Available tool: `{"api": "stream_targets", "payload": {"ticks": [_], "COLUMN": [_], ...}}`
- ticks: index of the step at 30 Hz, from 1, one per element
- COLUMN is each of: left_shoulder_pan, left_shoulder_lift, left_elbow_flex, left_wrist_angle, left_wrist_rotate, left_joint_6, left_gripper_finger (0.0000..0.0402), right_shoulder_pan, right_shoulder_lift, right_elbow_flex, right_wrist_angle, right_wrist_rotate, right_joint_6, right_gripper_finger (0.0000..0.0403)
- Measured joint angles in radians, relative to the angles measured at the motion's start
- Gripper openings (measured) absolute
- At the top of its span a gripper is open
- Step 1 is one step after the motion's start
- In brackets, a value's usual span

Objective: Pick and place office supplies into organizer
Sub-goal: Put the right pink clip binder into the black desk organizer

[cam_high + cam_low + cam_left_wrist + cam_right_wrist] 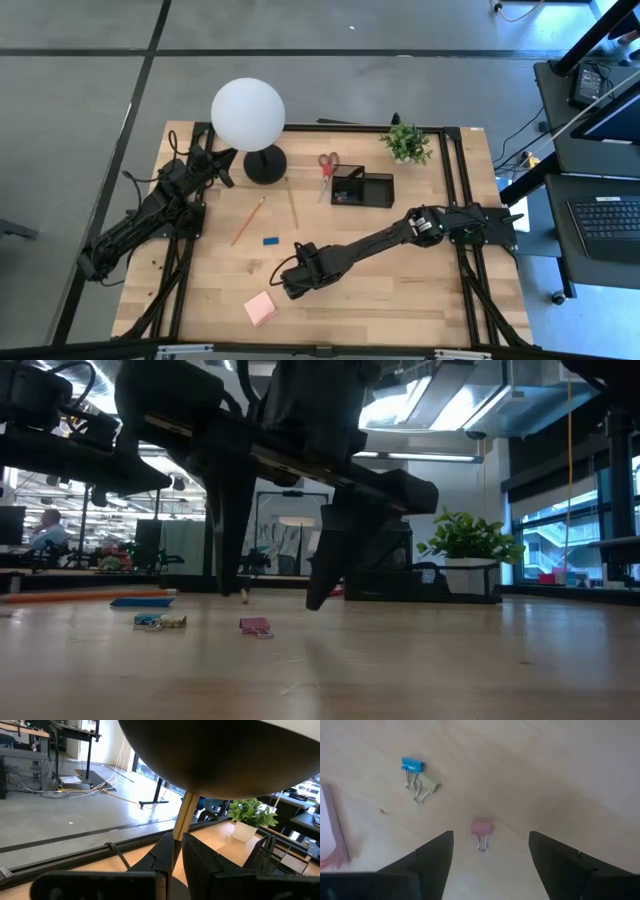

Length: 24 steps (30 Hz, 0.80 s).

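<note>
The right pincer (490, 851) hangs released over the pink clip (481, 828) — fingers straddling it, ready to pinch; the left pincer (176, 862) waits clenched, empty, by the lamp (248, 115).

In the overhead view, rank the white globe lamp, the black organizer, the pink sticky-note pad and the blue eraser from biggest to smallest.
1. White globe lamp, though it stands nearer the camera
2. Black organizer
3. Pink sticky-note pad
4. Blue eraser

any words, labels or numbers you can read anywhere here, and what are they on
None can be read.
Binder clips: the pink clip, blue clip and pale green clip show no print.
Sticky-note pad: blank.
Black organizer: no label visible.
Screens on the side desk: too small to read.
</note>
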Motion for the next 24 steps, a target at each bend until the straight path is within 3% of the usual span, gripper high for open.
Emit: {"api": "stream_targets", "payload": {"ticks": [24], "left_shoulder_pan": [0.000], "left_shoulder_lift": [0.000], "left_elbow_flex": [0.000], "left_wrist_angle": [0.000], "left_wrist_rotate": [0.000], "left_joint_6": [0.000], "left_gripper_finger": [0.0033], "right_shoulder_pan": [-0.017], "right_shoulder_lift": [0.044], "right_elbow_flex": [0.007], "right_wrist_angle": [0.021], "right_wrist_rotate": [-0.073], "right_joint_6": [-0.023], "right_gripper_finger": [0.0263]}}
